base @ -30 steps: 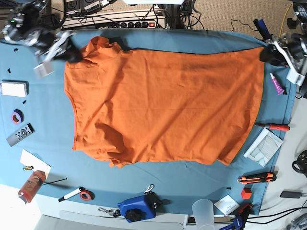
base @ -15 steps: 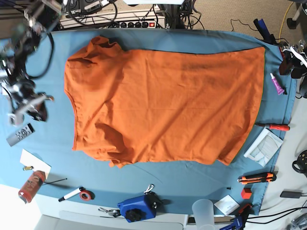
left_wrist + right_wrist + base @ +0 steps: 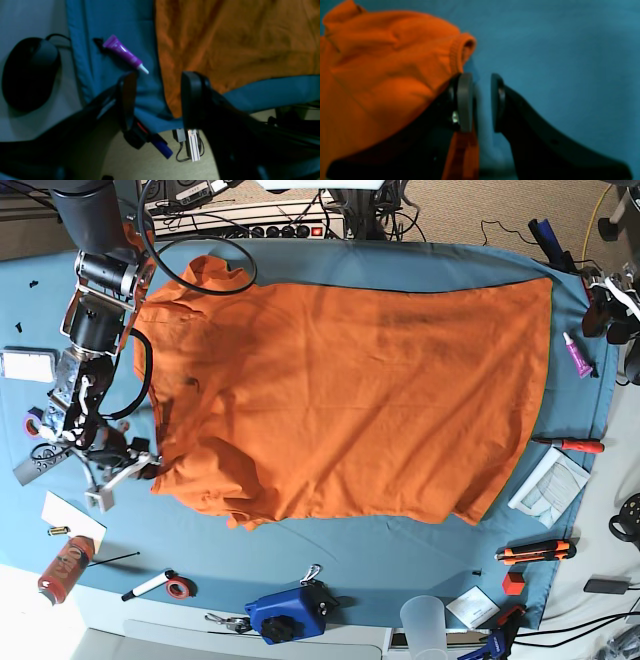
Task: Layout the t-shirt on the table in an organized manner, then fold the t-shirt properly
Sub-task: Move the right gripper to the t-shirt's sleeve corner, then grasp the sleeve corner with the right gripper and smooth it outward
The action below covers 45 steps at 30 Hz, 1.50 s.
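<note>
My right pincer [image 3: 481, 102]: jaws parted by a narrow gap, nothing between them but the blue table cloth. One pad [image 3: 465, 100] stands just beside a ribbed hem of the t-shirt [image 3: 382, 75], which bunches at my ten o'clock in the right wrist view; whether pad and fabric touch cannot be told. In the base view this pincer [image 3: 112, 475] sits at the shirt's eight o'clock corner, over the table [image 3: 400, 560].

My left pincer [image 3: 156, 100]: jaws part open, holding nothing. Between them lies the blue cloth and, toward the one o'clock side, a corner of the t-shirt [image 3: 225, 45]. A purple tube [image 3: 125, 53] lies at eleven o'clock, apart from the shirt; a black mouse [image 3: 27, 72] rests off the cloth at nine o'clock.

The t-shirt [image 3: 350, 400], base view: spread mostly flat across the table's middle, rumpled at its left end. A red-handled screwdriver [image 3: 575, 445] lies at the shirt's four o'clock, a blue device [image 3: 290, 612] at six o'clock.
</note>
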Tool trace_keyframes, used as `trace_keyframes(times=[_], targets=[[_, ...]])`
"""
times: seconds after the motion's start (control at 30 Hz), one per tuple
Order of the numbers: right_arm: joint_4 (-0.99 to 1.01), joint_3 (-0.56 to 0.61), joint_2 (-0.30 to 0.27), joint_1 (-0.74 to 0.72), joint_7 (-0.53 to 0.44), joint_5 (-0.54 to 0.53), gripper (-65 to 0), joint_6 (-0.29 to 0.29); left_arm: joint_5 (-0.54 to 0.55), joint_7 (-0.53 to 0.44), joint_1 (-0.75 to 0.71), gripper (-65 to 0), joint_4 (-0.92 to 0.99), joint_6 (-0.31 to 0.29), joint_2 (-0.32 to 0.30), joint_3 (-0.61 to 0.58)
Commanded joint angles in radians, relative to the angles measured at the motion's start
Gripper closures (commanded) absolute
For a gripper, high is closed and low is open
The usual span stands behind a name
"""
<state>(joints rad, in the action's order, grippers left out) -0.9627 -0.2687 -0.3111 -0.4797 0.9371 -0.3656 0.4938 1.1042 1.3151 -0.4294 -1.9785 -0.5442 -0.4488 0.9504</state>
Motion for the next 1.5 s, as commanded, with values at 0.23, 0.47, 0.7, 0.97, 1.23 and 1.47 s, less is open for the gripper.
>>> trace_keyframes(times=[0.23, 0.47, 0.7, 0.97, 1.23, 1.47], targets=[[-0.020, 0.044, -0.014, -0.001, 0.203, -0.103, 0.0, 0.081, 0.019, -0.053, 0.000, -30.1, -0.013, -0.004, 0.046, 0.007], [-0.352, 0.045, -0.016, 0.211, 0.336, -0.308, 0.0, 0.151, 0.019, -0.053, 0.000, -30.1, -0.013, -0.004, 0.058, 0.007], [-0.604, 0.045, -0.016, 0.391, 0.296, -0.307, 0.0, 0.158, 0.019, -0.060, 0.000, -30.1, -0.013, -0.008, 0.059, 0.007], [-0.636, 0.042, -0.033, 0.345, 0.391, -0.404, -19.5, 0.182, 0.019, -0.060, 0.000, -30.1, -0.013, -0.007, 0.058, 0.007], [-0.630, 0.011, -0.040, 0.162, 0.075, -0.039, -19.5, 0.014, 0.019, -0.060, 0.001, -30.1, -0.013, -0.008, 0.067, 0.007], [-0.323, 0.103, -0.032, 0.010, 0.074, -0.029, -19.5, -0.028, 0.019, -0.060, 0.017, -30.1, -0.013, -0.008, 0.081, 0.006]])
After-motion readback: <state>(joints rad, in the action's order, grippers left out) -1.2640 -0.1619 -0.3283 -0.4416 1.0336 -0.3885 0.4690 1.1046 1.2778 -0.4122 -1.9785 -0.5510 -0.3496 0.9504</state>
